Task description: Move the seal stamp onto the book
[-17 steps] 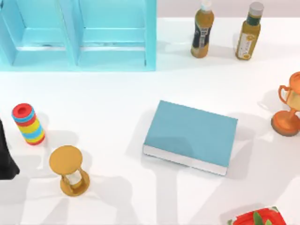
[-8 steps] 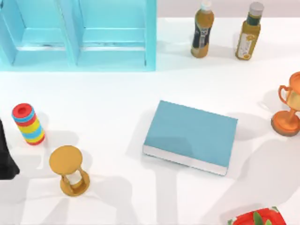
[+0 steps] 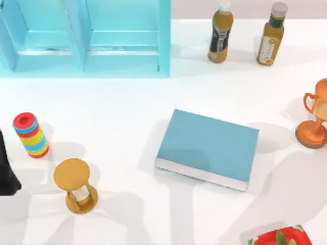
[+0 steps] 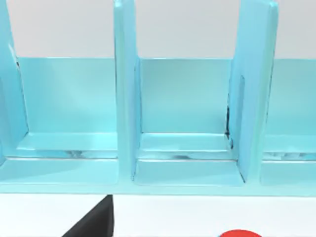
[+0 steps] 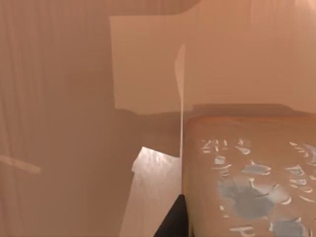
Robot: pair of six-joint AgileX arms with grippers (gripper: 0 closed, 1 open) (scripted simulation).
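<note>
Whether the right gripper (image 5: 174, 222) is clamped on anything cannot be told, but the seal stamp (image 5: 247, 182), brown with a pale mark, sits right up against its wrist camera. The book (image 3: 208, 148) lies flat mid-table, to the right of the hourglass (image 3: 75, 185). The left arm (image 3: 6, 168) is parked at the table's left edge facing the turquoise shelf (image 4: 126, 98), and its grip cannot be told either.

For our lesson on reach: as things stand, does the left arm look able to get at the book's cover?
Probably yes. The book lies flat with its cover bare; the hourglass stands roughly between it and the left arm, which could likely pass above.
</note>
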